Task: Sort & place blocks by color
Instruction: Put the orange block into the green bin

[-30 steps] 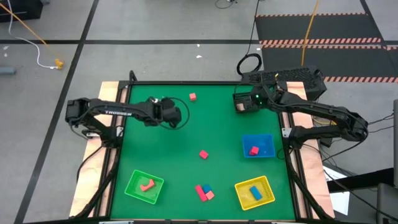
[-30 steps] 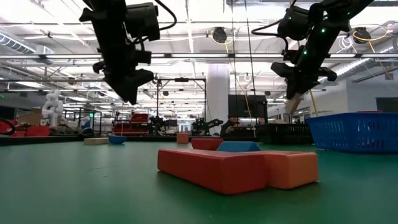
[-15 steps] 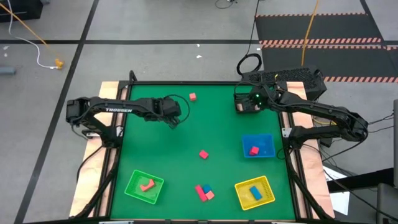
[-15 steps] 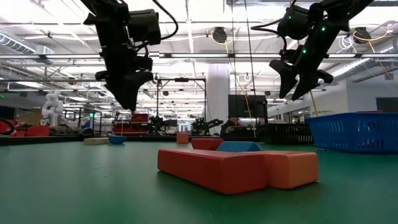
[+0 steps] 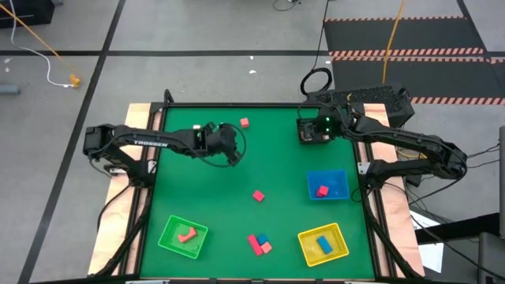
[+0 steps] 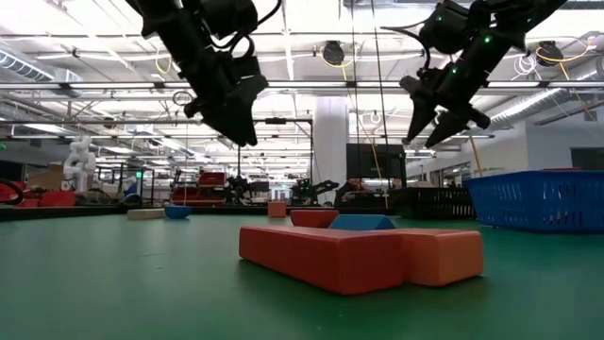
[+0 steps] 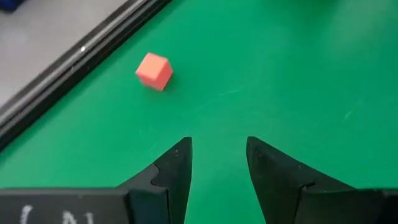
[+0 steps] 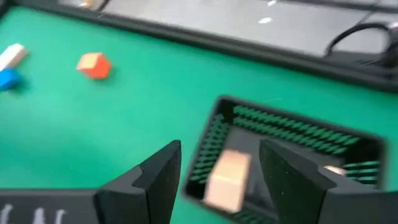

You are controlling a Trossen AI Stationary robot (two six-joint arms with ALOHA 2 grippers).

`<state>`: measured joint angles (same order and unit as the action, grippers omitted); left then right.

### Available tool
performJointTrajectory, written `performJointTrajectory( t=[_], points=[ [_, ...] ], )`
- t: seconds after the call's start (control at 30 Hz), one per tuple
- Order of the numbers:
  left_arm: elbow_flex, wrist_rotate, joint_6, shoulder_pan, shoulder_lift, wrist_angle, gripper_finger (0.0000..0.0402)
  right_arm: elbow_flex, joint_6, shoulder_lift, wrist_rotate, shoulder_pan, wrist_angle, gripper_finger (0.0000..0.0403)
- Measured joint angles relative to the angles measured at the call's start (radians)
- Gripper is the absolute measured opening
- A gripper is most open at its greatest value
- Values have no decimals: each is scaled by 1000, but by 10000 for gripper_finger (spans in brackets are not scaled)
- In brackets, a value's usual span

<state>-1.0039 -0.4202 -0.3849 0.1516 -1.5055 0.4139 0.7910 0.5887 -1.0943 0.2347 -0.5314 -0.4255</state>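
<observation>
My left gripper (image 5: 230,144) hangs open over the far left part of the green table, its fingers (image 7: 177,163) short of a pink-red cube (image 7: 153,70) that rests on the mat near the far edge (image 5: 245,122). My right gripper (image 8: 219,146) is open above the black mesh basket (image 8: 292,149) at the far right. In the right wrist view a blurred cream block (image 8: 227,177) shows between the fingers, over or in the basket's near corner. Another red cube (image 5: 258,196) lies mid-table. A cluster of red, blue and orange blocks (image 6: 359,250) lies near the near edge.
The green tray (image 5: 183,237) holds a red piece, the yellow tray (image 5: 323,244) a blue block, and the blue tray (image 5: 327,185) a red cube. The right wrist view shows an orange-red cube (image 8: 94,64) and blue and cream blocks (image 8: 9,68) on the mat. A black rail (image 7: 74,59) borders the table's far edge.
My left gripper has moved toward the table's right, toward the pink-red cube, and has tipped. My right gripper, which held a cream block a second ago, has opened over the basket and let the block go.
</observation>
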Motion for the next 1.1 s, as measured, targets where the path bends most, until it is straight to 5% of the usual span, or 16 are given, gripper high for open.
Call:
performJointTrajectory(
  t=[0.27,0.67,1.1],
  points=[
    [0,-44,-101,-2,0,14,152,0,54,0,-27,112,73,206],
    [1,-82,-250,-258,0,130,152,0,55,-29,38,373,390,206],
    [1,-127,-410,-538,0,107,152,0,76,-417,131,441,873,206]
  ],
)
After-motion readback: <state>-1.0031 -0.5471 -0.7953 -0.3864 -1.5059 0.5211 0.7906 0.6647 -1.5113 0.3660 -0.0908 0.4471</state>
